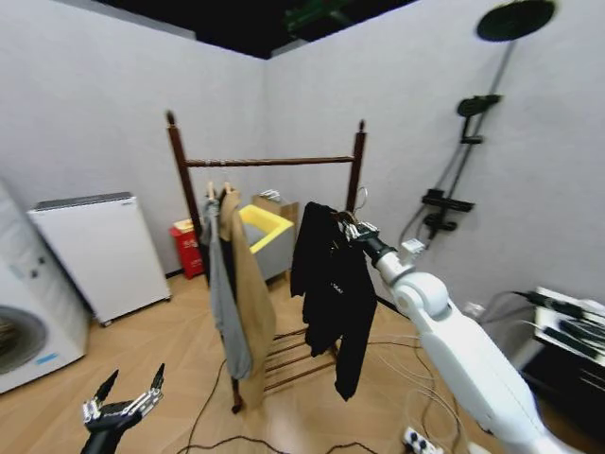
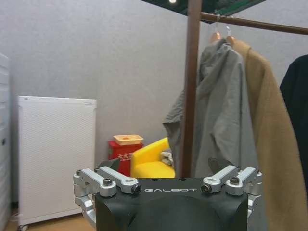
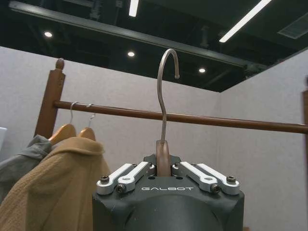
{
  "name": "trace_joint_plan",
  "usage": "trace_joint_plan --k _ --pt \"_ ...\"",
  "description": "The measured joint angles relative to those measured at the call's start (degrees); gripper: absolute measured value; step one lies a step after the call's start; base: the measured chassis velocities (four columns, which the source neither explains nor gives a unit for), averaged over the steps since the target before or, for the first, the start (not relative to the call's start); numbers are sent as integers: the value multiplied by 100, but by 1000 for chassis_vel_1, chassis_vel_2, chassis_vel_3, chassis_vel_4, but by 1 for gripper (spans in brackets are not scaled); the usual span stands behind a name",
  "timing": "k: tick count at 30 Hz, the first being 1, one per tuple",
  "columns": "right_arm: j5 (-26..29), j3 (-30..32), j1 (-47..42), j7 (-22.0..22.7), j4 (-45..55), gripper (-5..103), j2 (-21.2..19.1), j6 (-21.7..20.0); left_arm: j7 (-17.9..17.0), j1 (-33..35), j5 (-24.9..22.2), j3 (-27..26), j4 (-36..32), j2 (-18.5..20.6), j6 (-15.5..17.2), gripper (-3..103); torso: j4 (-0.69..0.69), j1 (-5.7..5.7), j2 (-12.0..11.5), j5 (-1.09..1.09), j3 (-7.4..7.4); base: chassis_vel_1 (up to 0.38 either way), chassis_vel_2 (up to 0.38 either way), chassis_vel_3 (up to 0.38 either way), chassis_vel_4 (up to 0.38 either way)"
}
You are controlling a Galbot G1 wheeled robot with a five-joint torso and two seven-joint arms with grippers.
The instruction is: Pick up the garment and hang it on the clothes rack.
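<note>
- Centre-right of the head view, the right gripper (image 1: 352, 230) is up at shoulder height with the black garment (image 1: 331, 293) draped beneath it, hanging clear of the floor and just in front of the clothes rack (image 1: 269, 163).
- In the right wrist view the fingers (image 3: 126, 175) are clamped on the wooden neck of the hanger (image 3: 163, 156), whose metal hook (image 3: 166, 91) stands upright, its tip above the top bar (image 3: 183, 117).
- Handling call: the jacket looks soft and limp, sleeves dangling in long folds, so it will likely sway with any quick arm motion and could slide off a tilted hanger.
- The neck of the hanger is the sensible hold; it is the only stiff part here and keeps the hook aimed.
- Weight seems modest, but it all hangs below the grip, so keeping the hanger level matters.
- Already on the bar, centre-left of the head view: a grey hooded jacket (image 1: 223, 303) and a tan coat (image 1: 250, 303); the free stretch of bar lies to their right.
- Lower left, the left gripper (image 1: 124, 405) sits low and idle, fingers spread open, holding nothing.
</note>
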Motion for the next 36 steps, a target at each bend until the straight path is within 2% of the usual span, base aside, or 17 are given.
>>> trace_joint_plan --k 4,15,18,19,22,29,36 --pt "-311 -153 576 -168 -548 9 178 91 -3 0 0 -1 0 0 0 100 4 0 0 0 1 119 107 102 99" --pt "-216 -910 1907 -271 -1836 9 653 77 1 0 0 0 0 0 0 100 -3 0 1 1 0 18 23 15 14" --pt "-176 -1223 2468 -369 -2547 9 1084 96 1 0 0 0 0 0 0 100 -2 0 0 0 0 0 0 0 0" --pt "-176 -1223 2468 -369 -2547 9 1084 96 1 0 0 0 0 0 0 100 -2 0 0 0 0 0 0 0 0" --pt "-55 -1538 3080 -504 -3332 9 1587 146 -1 0 0 0 0 0 0 100 0 0 0 0 0 0 0 0 0" --pt "5 -1740 3544 -489 -3836 9 1948 88 0 0 0 0 0 0 0 100 0 0 1 -1 -1 0 0 0 0" --pt "-424 -1659 3732 -252 -4389 9 2203 81 0 0 0 0 0 0 0 100 -2 -1 0 1 0 0 0 0 0"
